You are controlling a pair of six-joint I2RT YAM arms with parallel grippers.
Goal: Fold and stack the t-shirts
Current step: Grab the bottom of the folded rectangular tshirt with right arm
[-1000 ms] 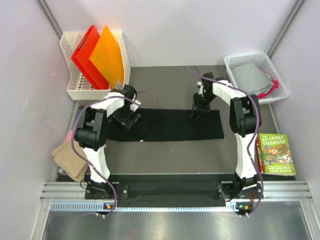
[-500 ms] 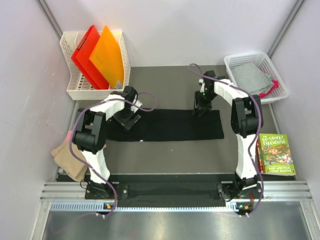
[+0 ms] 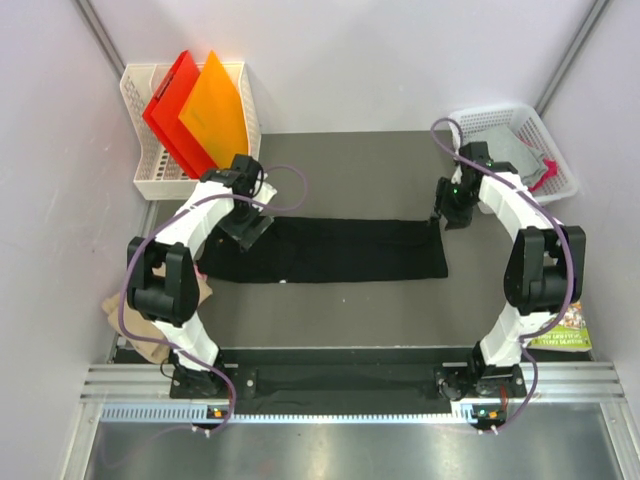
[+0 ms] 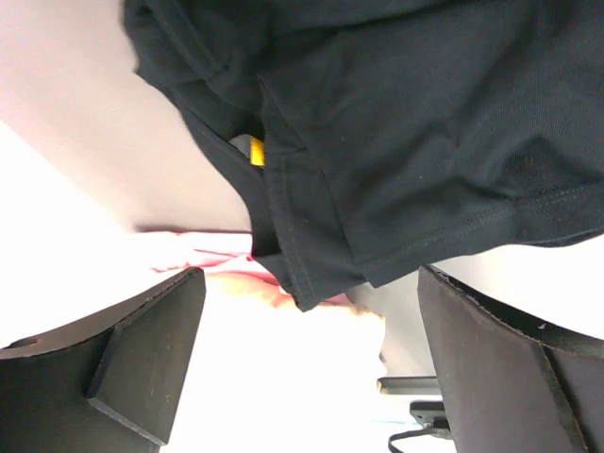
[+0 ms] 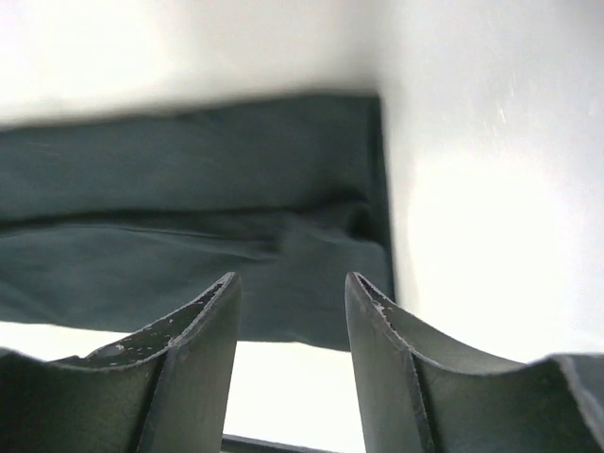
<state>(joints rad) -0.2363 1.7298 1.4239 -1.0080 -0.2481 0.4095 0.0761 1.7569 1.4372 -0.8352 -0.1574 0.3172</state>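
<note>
Jaws of the left gripper (image 4: 310, 283) stand wide apart and empty; those of the right gripper (image 5: 291, 283) are parted more narrowly, also with nothing between them. The black shirt (image 3: 330, 250) lies folded into a long band across the middle of the dark mat (image 3: 340, 170), running from 9 to 3 o'clock. The left gripper hangs over the band's 9 o'clock end, at its far edge; its wrist view looks onto a sleeve hem and a small yellow tag (image 4: 253, 151) tucked in a fold; whether a finger touches the cloth I cannot tell. The right gripper sits by the band's far corner at 3 o'clock, just off the edge; its wrist view shows that corner beyond the fingertips. A tan shirt (image 3: 140, 345) lies bunched at 8 o'clock, off the mat, partly hidden by the left arm. At 10 o'clock a white rack (image 3: 160, 185) holds a red folder (image 3: 170, 105) and an orange folder (image 3: 215, 110), both leaning. At 2 o'clock a white basket (image 3: 500, 109) holds a grey cloth (image 3: 510, 140) and a bit of pink cloth (image 3: 545, 172). A book (image 3: 568, 335) at 4 o'clock is mostly hidden behind the right arm.
</note>
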